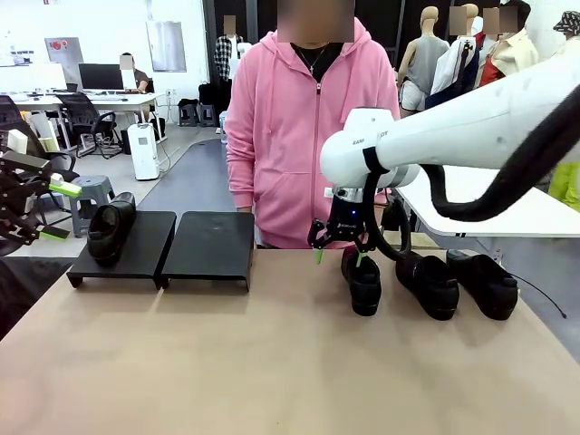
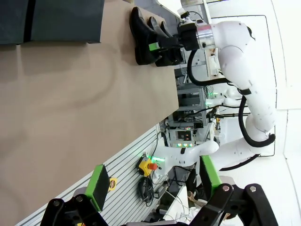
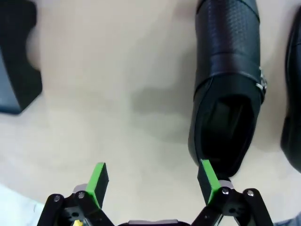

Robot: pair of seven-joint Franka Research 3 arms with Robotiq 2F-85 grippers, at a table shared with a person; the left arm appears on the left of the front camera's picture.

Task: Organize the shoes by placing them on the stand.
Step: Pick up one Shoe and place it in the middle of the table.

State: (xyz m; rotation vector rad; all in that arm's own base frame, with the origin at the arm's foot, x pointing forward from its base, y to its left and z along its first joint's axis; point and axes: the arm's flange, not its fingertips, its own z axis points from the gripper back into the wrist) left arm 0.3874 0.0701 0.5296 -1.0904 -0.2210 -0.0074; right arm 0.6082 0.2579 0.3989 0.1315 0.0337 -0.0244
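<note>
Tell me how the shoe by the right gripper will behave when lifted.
The shoe probably holds its shape: thick sole, firm-looking upper. Its glossy leather may slip between the fingers. Gripped at the heel rim, it would likely tip toe-down.

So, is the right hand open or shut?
Open: on the right hand the green pads stand apart, one beside a shoe, nothing between them.
</note>
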